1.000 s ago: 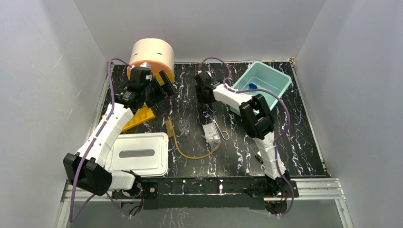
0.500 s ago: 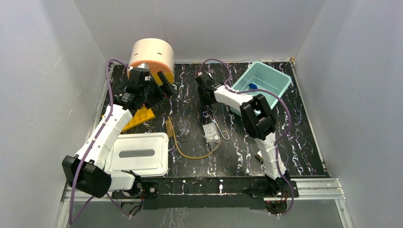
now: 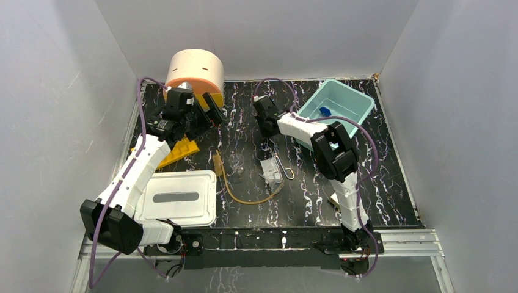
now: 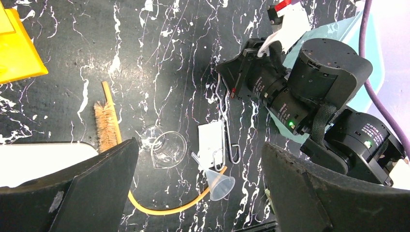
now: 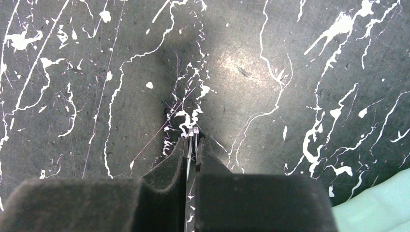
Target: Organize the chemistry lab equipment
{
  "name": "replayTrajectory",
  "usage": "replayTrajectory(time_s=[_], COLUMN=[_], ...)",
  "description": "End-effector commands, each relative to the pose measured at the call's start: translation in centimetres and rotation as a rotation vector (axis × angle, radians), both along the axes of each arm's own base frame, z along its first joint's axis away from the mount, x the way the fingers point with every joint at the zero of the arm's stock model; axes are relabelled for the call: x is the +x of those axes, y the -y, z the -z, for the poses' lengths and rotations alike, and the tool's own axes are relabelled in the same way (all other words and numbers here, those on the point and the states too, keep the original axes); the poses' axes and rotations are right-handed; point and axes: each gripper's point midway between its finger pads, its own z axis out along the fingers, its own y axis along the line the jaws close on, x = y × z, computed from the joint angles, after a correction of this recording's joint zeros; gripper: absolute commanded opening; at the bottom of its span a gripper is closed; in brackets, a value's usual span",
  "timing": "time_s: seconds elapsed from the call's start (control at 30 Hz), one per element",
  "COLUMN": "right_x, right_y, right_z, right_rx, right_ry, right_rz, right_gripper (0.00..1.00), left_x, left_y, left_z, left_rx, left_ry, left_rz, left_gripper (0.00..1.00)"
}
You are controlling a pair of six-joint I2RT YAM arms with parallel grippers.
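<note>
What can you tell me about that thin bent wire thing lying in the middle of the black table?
The wire metal clamp looks like thin, shiny, silvery wire, doubled into two close strands, with a small hook-shaped bend at the end nearer the arm bases. It lies flat on the black marbled table, running along one edge of the clear packet. Its far tips sit between the fingers of the right gripper, which pinch them.

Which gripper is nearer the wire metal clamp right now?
Right. The right gripper is shut on the wire metal clamp's far end; the left gripper hangs open, off to the clamp's left, apart from it.
</note>
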Motion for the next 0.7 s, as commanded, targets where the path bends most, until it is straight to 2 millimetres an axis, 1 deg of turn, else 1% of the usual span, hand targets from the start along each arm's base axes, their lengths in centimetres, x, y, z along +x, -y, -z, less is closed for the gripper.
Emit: replayTrajectory(time_s=[0.0, 0.03, 0.13, 0.2, 0.33, 0.5, 0.67], right_x=[1.8, 2.2, 2.7, 2.7, 2.2, 1.8, 1.7], right_y=[0.5, 0.7, 1.3, 1.5, 1.7, 2.2, 2.6], right_z=[-1.6, -2.0, -4.3, -6.5, -9.4, -12.8, -15.4], right_rx=[-0.04, -0.048, -0.051, -0.038, 0.007, 0.108, 0.182], right_ry=[0.092, 0.106, 0.156, 0.196, 0.236, 0.284, 0.338], right_rz=[-0.034, -0.034, -0.04, -0.051, -0.068, -0.043, -0.023], right_gripper=[0.0, 0.0, 0.0, 0.0, 0.0, 0.0, 0.0], left_x=[-0.6, -0.6, -0.6, -0.6, -0.6, -0.5, -0.2], left_y=[0.4, 0.5, 0.9, 1.2, 1.9, 3.7, 5.5], left_z=[-1.0, -1.1, -1.2, -1.0, -0.3, -0.2, 0.0], left_rx=[-0.028, -0.031, -0.046, -0.055, -0.071, -0.136, -0.202], left_ry=[0.019, 0.022, 0.026, 0.025, 0.006, 0.0, 0.021], left_rz=[0.033, 0.041, 0.062, 0.076, 0.111, 0.18, 0.247], left_gripper=[0.98, 0.98, 0.98, 0.98, 0.98, 0.97, 0.96])
